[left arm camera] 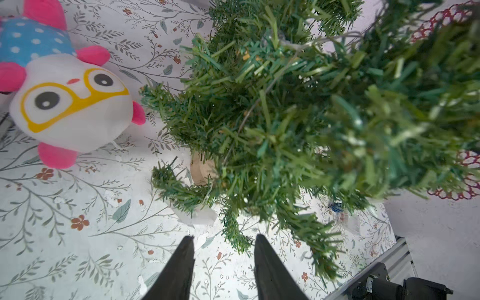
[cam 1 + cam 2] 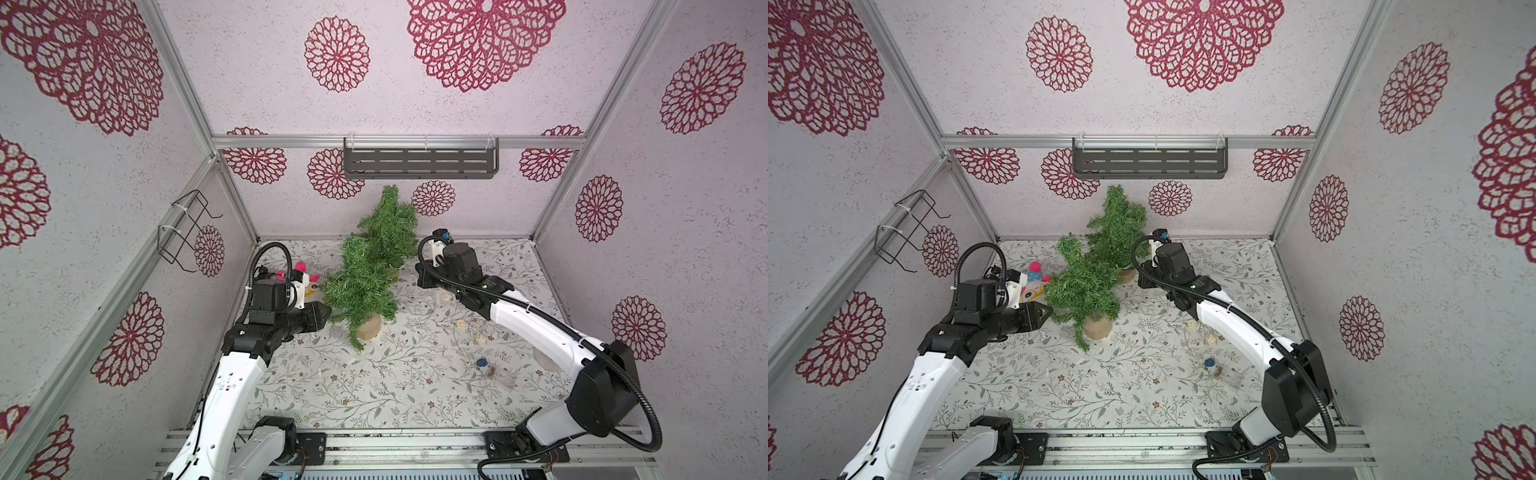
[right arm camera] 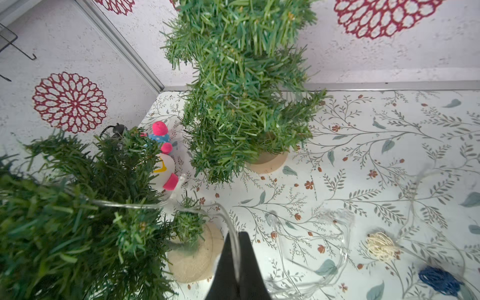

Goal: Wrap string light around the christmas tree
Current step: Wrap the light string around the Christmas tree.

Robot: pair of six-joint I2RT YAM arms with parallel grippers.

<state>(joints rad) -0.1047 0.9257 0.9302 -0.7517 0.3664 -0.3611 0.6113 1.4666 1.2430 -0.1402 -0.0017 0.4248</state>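
Note:
Two small green Christmas trees stand on wooden discs: a front tree (image 2: pixel 361 286) (image 1: pixel 285 117) and a rear tree (image 2: pixel 388 224) (image 3: pixel 241 104). The string light's thin clear wire (image 3: pixel 145 205) lies across the front tree's branches and runs into my right gripper (image 3: pixel 236 235), which is shut on it just right of that tree (image 2: pixel 422 276). More wire loops (image 3: pixel 337 233) trail on the table toward the clear battery box (image 2: pixel 502 376). My left gripper (image 1: pixel 224 237) (image 2: pixel 327 316) is open at the front tree's left side, with nothing between its fingers.
A white, pink and blue plush toy (image 2: pixel 305 282) (image 1: pixel 70 104) lies left of the trees behind my left wrist. Small cream balls (image 2: pixel 460 325) and a blue ball (image 2: pixel 482 363) are scattered on the right. A grey shelf (image 2: pixel 419 162) and a wire basket (image 2: pixel 187 232) hang on the walls.

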